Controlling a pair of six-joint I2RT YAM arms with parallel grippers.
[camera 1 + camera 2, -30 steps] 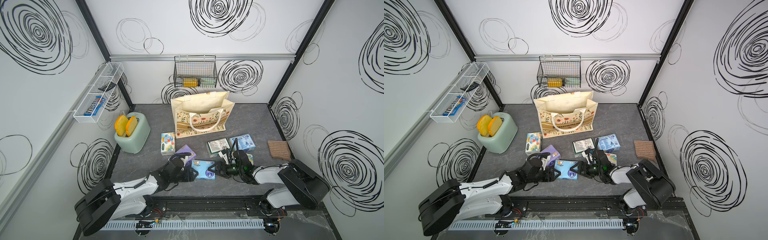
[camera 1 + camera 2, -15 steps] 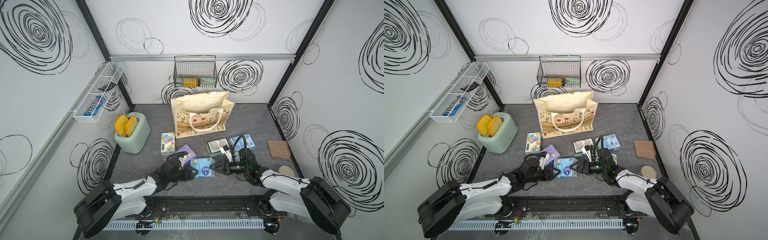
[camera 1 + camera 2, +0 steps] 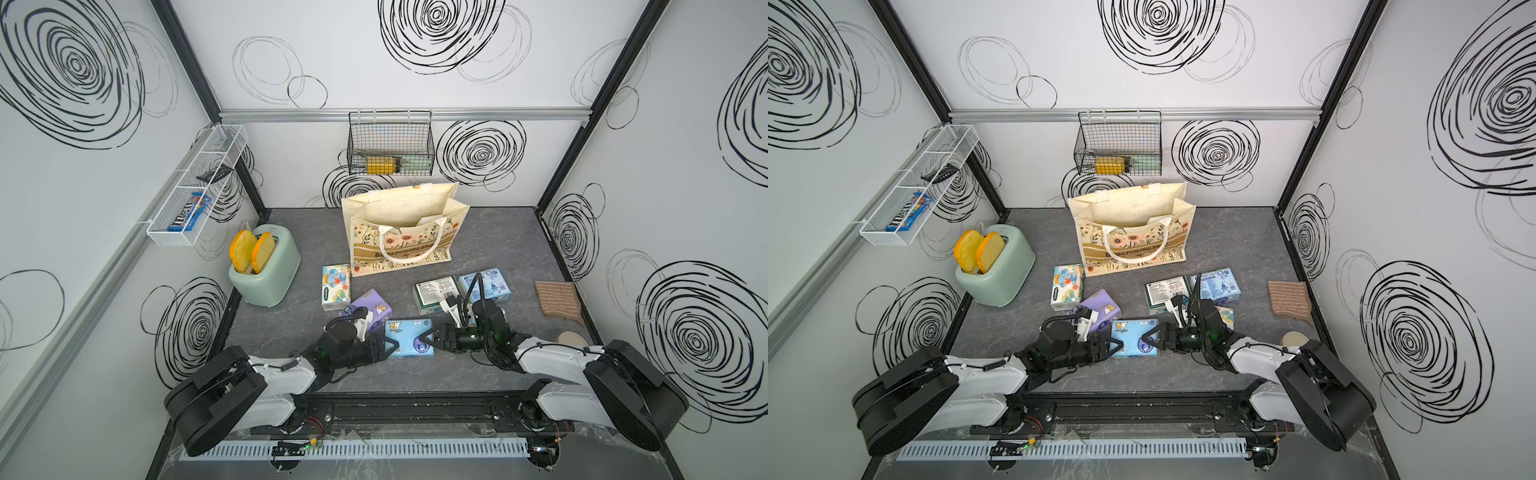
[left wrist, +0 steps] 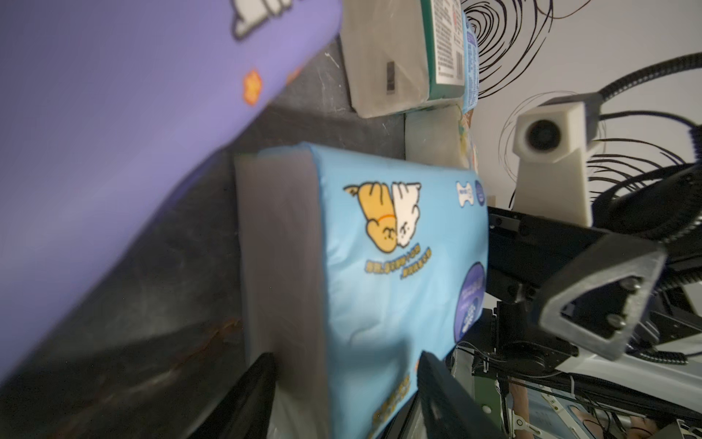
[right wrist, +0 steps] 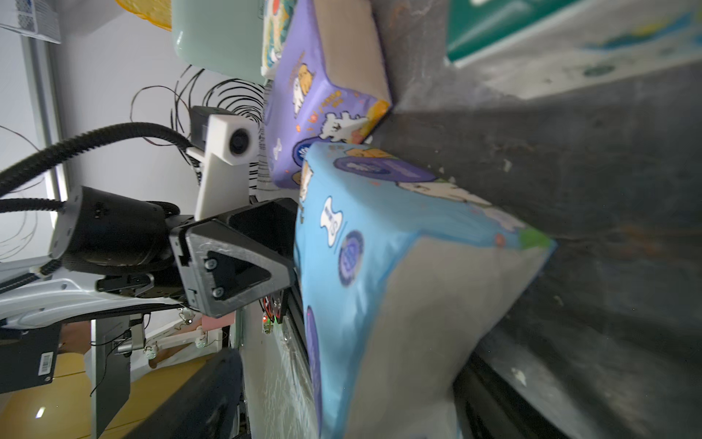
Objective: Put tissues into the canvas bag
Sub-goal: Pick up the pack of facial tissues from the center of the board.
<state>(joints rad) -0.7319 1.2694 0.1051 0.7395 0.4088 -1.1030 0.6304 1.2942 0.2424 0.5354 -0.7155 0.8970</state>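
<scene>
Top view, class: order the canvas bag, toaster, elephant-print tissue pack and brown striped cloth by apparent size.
1. canvas bag
2. toaster
3. brown striped cloth and elephant-print tissue pack look nearly alike, so they stay unranked.

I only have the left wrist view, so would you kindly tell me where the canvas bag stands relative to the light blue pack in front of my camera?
Observer: In both top views the canvas bag stands upright at the back of the table, mouth open, well behind the light blue pack.
Operator: Thank you. Has the right hand closed on the pack's far end?
Observer: No. In the right wrist view the right hand has its jaws open around that end, with a clear gap on one side.
Operator: Is any pack lying nearer the bag?
Observer: Yes, an elephant-print pack lies beside the bag's front corner on the toaster side.
</scene>
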